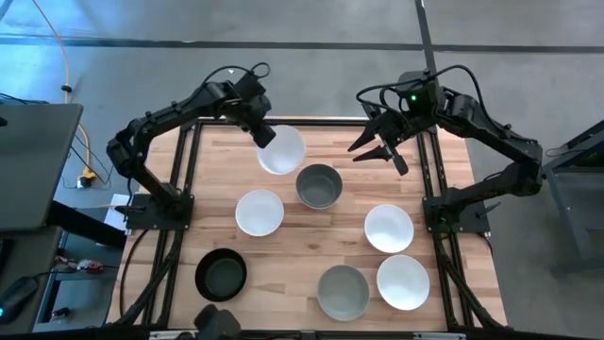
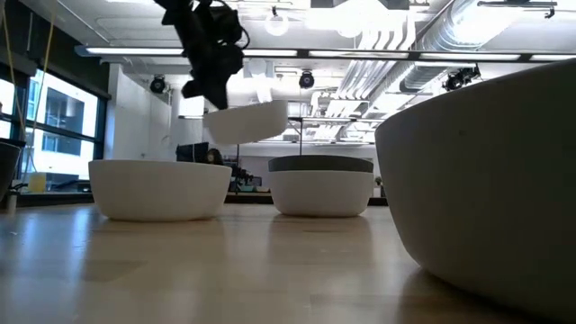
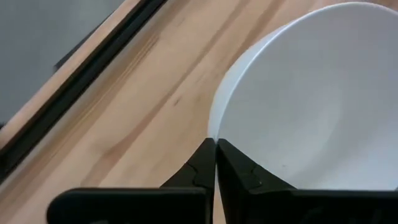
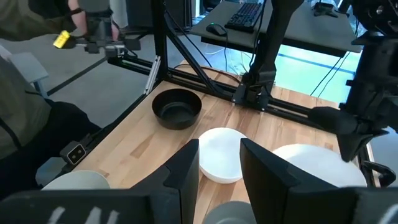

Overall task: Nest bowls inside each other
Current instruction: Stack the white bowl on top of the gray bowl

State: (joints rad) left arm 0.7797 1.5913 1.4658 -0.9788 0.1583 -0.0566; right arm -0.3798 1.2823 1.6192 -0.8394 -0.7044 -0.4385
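Nearest bowl: a big pale bowl fills the right side of the low view, standing on the table.
Left hand: the left hand is at the upper centre of the high view, its fingers pinched together on the rim of a white bowl.
Held bowl: in the low view this white bowl hangs tilted in the air, above and between two bowls that stand on the table.
Right hand: the right hand hovers at the upper right of the high view, fingers partly open and holding nothing; it is near the grey bowl's upper right, apart from it.
Grey bowl: a grey bowl stands just below and to the right of the held bowl in the high view.
White bowls on the table: one at centre left, one at centre right, one at lower right.
Grey-green bowl: it stands at lower centre, just left of the lower-right white bowl.
Black bowl: the black bowl stands at lower left, well apart from the rest.
Person: a sleeve shows at the left edge of the right wrist view, beyond the table.
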